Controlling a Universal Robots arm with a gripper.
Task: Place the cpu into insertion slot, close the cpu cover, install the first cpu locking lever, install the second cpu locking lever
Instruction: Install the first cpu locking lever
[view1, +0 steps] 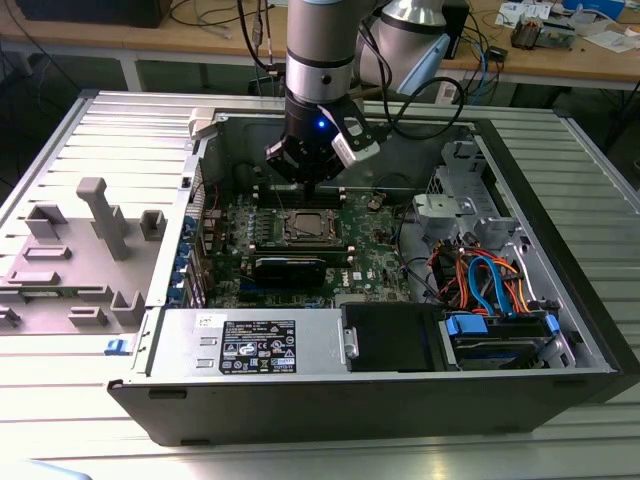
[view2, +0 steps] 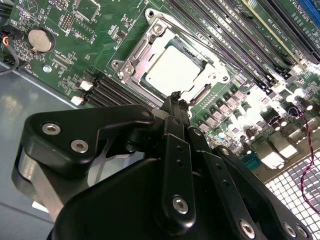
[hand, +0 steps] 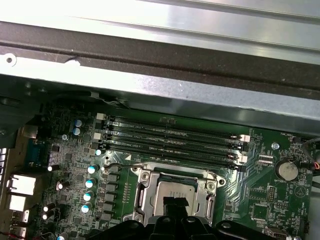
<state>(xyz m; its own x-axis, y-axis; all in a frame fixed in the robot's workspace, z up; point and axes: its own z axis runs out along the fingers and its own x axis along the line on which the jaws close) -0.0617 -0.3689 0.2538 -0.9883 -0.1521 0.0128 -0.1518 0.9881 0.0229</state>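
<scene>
— cpu (view2: 175, 70): lying where?
— Lying flat inside the insertion slot (view2: 159, 28), a little above the middle of the exterior view, dull silver top glaring under the light in both wrist views.
— Lying bare?
— Showing through the square window of the cpu cover (view2: 139, 62), set down flat on the socket and framing the chip on all sides.
— And being attended by what?
— Being crowded by the gripper (view2: 176, 99), hanging from the arm at upper centre of the exterior view, black fingers (view2: 175, 125) pinched together into one narrow tip. Pointing down at the socket's edge, right beside the cover's rim; touching or just clear, impossible to tell.
— Gripping anything?
— Clenching on itself, by the look of both wrist views.
— Sitting among what?
— Sitting on the green circuit board (view1: 375, 250) inside the open computer case (view1: 590, 330), spreading across the middle of the exterior view. Lying just beside the long black memory slots (hand: 170, 137) and near the round coin battery (hand: 287, 171). Lying well apart from the blue and orange cables (view1: 490, 285) at lower right, the grey power supply box (view1: 250, 345) at lower centre, and the grey plastic fixture (view1: 95, 240) out on the ribbed metal table (view1: 120, 130) at the exterior view's left.
</scene>
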